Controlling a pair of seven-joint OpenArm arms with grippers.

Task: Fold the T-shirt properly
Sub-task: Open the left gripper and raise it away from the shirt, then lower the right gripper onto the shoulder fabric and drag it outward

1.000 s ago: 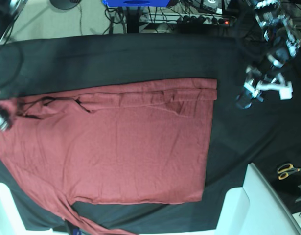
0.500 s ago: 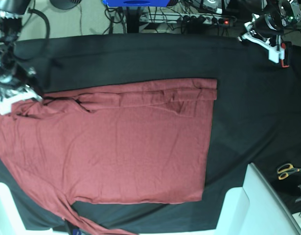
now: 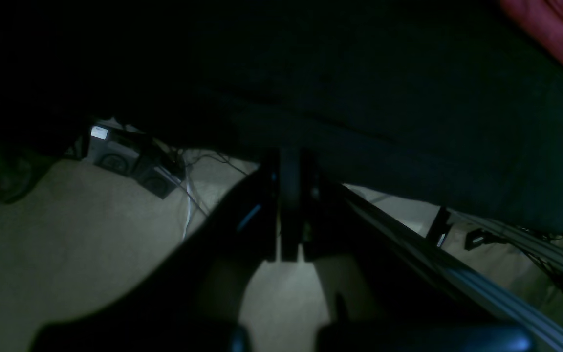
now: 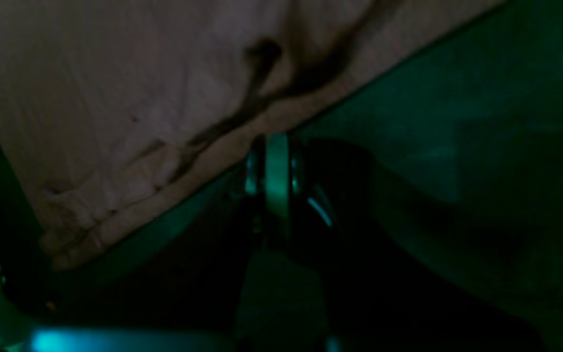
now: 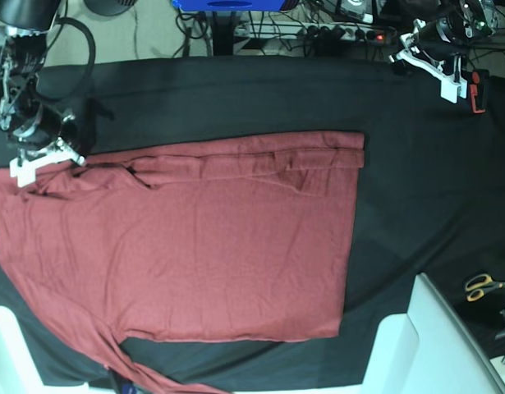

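The red T-shirt (image 5: 195,246) lies flat on the black cloth (image 5: 416,205) over the worktop, its left side cut off at the frame edge. Plenty of bare cloth on the right. Left fingers (image 5: 429,70) are shut and empty at the far corner. Right fingers (image 5: 43,160) are shut too, right at the shirt's upper edge, but whether they pinch fabric is hard to tell. Scissors (image 5: 482,286) sit at the right edge.

The base view looks straight down on the table (image 5: 236,90); both wrist views look closely along their hands, sharing the T-shirt (image 5: 195,246).
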